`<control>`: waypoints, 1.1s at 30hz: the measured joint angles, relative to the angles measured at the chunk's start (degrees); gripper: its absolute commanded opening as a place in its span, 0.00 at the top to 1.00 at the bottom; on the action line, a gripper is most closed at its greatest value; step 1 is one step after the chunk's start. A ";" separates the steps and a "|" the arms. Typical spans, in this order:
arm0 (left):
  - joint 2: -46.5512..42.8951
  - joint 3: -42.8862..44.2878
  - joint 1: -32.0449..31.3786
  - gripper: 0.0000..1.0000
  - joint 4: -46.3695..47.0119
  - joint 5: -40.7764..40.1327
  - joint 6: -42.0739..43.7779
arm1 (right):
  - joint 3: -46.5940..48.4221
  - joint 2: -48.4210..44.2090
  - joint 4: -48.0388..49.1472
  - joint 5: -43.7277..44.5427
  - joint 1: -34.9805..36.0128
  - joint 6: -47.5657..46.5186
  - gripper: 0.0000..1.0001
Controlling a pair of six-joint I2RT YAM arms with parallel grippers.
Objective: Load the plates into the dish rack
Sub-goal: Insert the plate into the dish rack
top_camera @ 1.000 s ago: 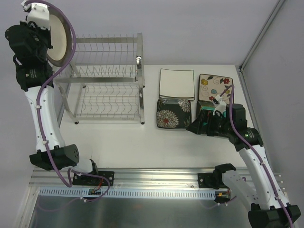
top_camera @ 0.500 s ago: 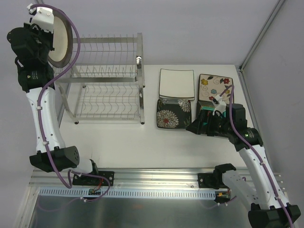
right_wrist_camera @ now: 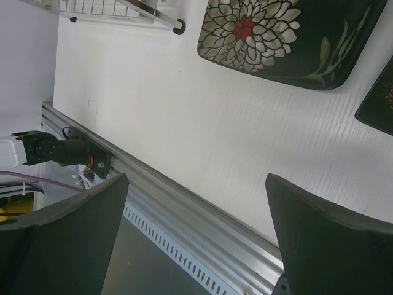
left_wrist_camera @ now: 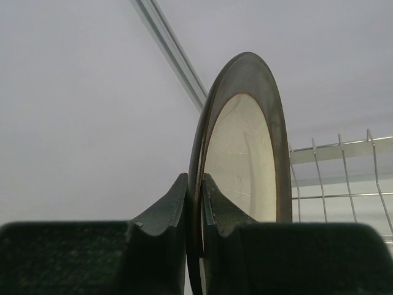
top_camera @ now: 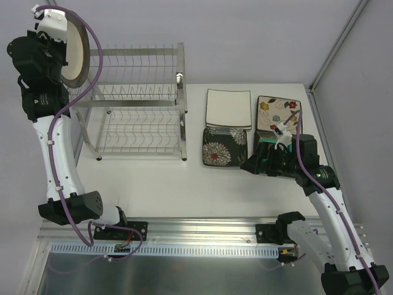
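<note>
My left gripper (top_camera: 63,54) is raised high at the far left and is shut on the rim of the round cream plate (top_camera: 77,54) with a dark rim. The plate stands almost on edge above the left end of the silver wire dish rack (top_camera: 138,104). In the left wrist view the fingers pinch the plate (left_wrist_camera: 245,153) at the gripper (left_wrist_camera: 195,179), with the rack's wires (left_wrist_camera: 338,172) to the right. A white square plate (top_camera: 228,109), a flowered cream plate (top_camera: 277,110) and a black chrysanthemum plate (top_camera: 225,146) (right_wrist_camera: 288,34) lie flat. My right gripper (top_camera: 256,165) (right_wrist_camera: 196,178) hangs open over the teal plate (top_camera: 264,146), mostly hiding it.
An aluminium rail (top_camera: 202,230) (right_wrist_camera: 184,209) runs along the table's near edge, with both arm bases on it. A metal frame post (top_camera: 338,46) rises at the back right. A dark plate corner (right_wrist_camera: 377,104) shows at the right wrist view's edge.
The left gripper has turned the round plate a little more edge-on and shifted it slightly left above the rack. The right arm has not moved.
</note>
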 measured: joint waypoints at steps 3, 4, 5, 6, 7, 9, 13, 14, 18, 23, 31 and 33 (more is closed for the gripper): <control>-0.59 0.00 0.02 1.00 0.04 -1.66 0.11 | 0.00 0.00 0.00 0.00 0.04 0.00 0.00; -0.79 0.00 0.04 1.00 0.07 -2.05 0.26 | 0.00 0.00 0.00 0.00 0.04 0.00 0.00; -0.94 0.00 0.04 1.00 0.07 -2.32 0.28 | 0.00 0.00 0.00 0.00 0.04 0.00 0.00; -1.09 0.00 0.04 1.00 0.07 -2.38 0.28 | 0.00 0.00 0.00 0.00 0.04 0.00 0.01; -1.22 -0.02 0.04 1.00 0.13 -2.47 0.31 | 0.00 0.00 0.00 0.00 0.04 0.00 0.00; -1.46 -0.28 0.04 1.00 0.39 -2.60 0.52 | 0.00 0.00 0.00 0.00 0.04 0.00 0.01; -1.68 -1.36 0.04 1.00 0.90 -2.89 0.63 | 0.00 -0.02 0.00 0.00 0.15 0.00 0.00; -1.68 -1.75 0.00 1.00 1.18 -2.86 0.63 | 0.00 -0.02 0.02 0.00 0.17 0.00 0.00; -1.68 -3.41 -0.04 1.00 2.16 -2.64 0.52 | 0.00 -0.02 0.04 0.00 0.24 0.00 0.00; -1.70 -5.01 -0.09 1.00 2.60 -1.79 0.50 | 0.00 -0.02 0.37 0.00 0.26 0.00 0.00; -2.58 -7.45 -0.09 1.00 4.00 -1.84 0.48 | 0.00 -0.20 0.59 0.00 0.26 0.00 0.00; -2.82 -7.80 -0.09 0.95 4.11 -1.84 0.44 | 0.00 -0.20 0.59 0.00 0.26 0.00 0.00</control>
